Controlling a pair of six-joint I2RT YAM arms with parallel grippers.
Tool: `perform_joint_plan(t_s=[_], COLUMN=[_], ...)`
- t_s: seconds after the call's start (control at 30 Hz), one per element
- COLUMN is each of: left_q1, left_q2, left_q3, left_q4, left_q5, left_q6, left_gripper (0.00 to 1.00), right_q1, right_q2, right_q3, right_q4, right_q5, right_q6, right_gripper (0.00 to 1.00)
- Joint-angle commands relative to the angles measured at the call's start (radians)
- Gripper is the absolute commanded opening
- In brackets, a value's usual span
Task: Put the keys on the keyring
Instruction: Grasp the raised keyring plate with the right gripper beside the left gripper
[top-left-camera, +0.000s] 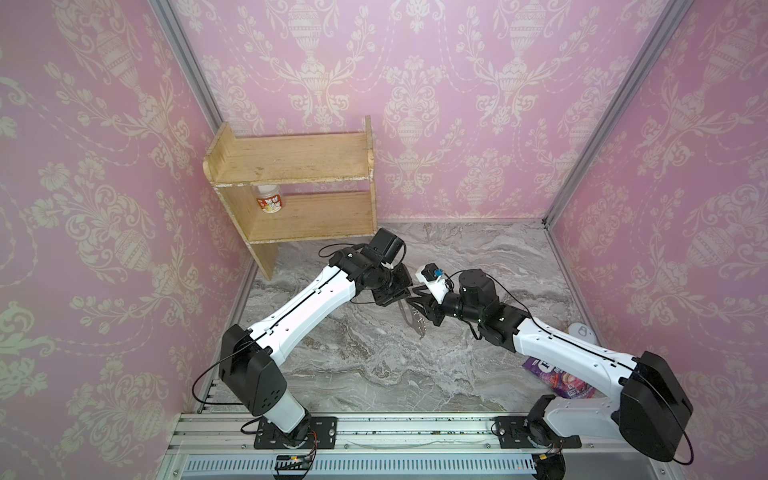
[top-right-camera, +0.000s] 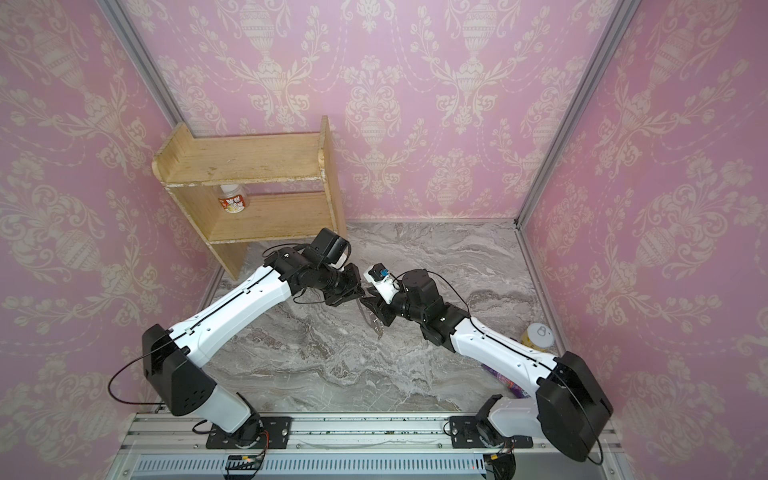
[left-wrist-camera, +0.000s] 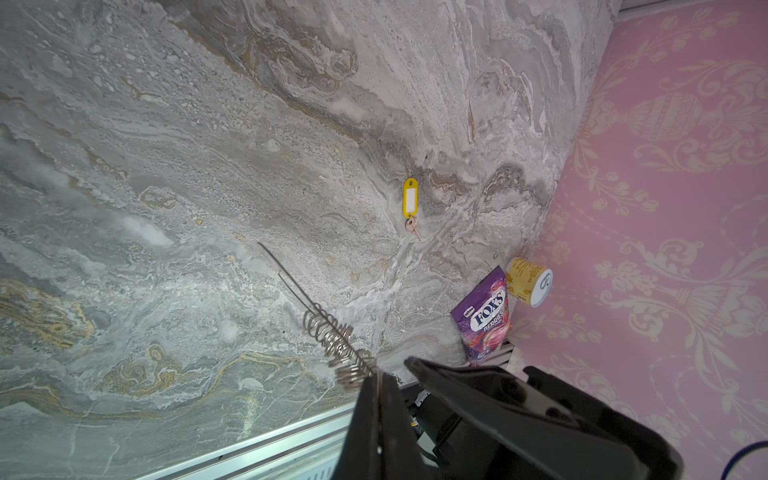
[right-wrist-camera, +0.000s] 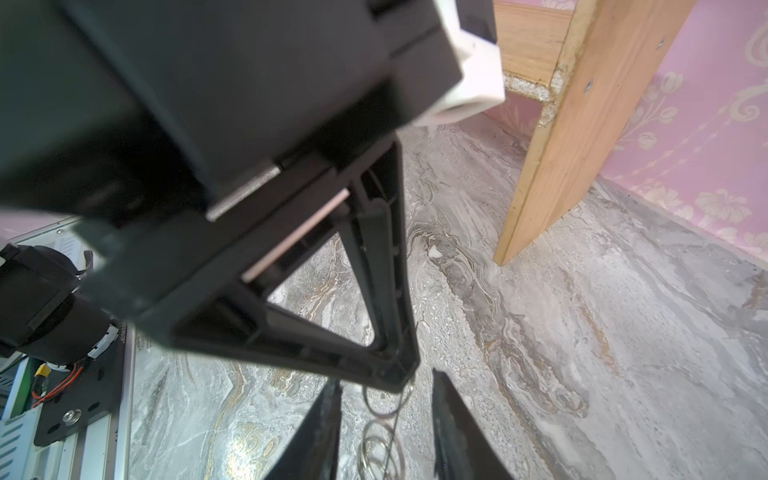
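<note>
My left gripper is shut on the keyring, a thin grey plate held edge-on above the table. The keyring's silver rings hang in a row just past the left gripper. My right gripper meets it from the right. In the right wrist view the right gripper is open, its two fingers apart on either side of the rings. The keys, a yellow tag with a small key, lie flat on the table. In both top views the keys are hidden.
A wooden shelf stands at the back left with a small bottle on its lower board. A purple candy bag and a yellow can sit by the right wall. Marble tabletop; metal rail along the front.
</note>
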Motion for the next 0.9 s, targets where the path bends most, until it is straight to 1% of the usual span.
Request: perform_joint_plan(t_s=[0.0,0.1,0.2,0.53,0.77,0.8,0.87], left_q1=[-0.008,-0.007,-0.006,-0.012,-0.010,-0.011,-0.011], left_q2=[-0.044,-0.047,-0.046,-0.057,-0.075,-0.077,-0.079], left_q3=[-0.016,-0.016,-0.017,-0.028,-0.053,-0.058,-0.066], left_q4=[0.018,0.023,0.026,0.043,0.050,0.053,0.065], left_q5=[0.014,0.016,0.022,0.040,0.037,0.036,0.039], left_q6=[-0.024,-0.028,-0.031,-0.038,-0.041,-0.041,-0.045], left_gripper=[0.00,0.00,0.00,0.00,0.00,0.02,0.10], right_q1=[0.006,0.005,0.005,0.006,0.006,0.006,0.006], right_q2=[0.007,0.010,0.008,0.031,0.009,0.004,-0.001], right_q3=[0.018,0.015,0.006,0.036,0.045,0.050,0.058], right_q4=[-0.029,-0.039,-0.029,-0.038,-0.067,-0.074,-0.094], right_q5=[-0.012,-0.017,0.002,0.007,-0.005,-0.007,-0.014], right_q6=[-0.006,-0.008,-0.006,-0.009,-0.014,-0.015,-0.019], right_gripper=[0.36,0.35,0.33,0.15,0.04,0.02,0.01])
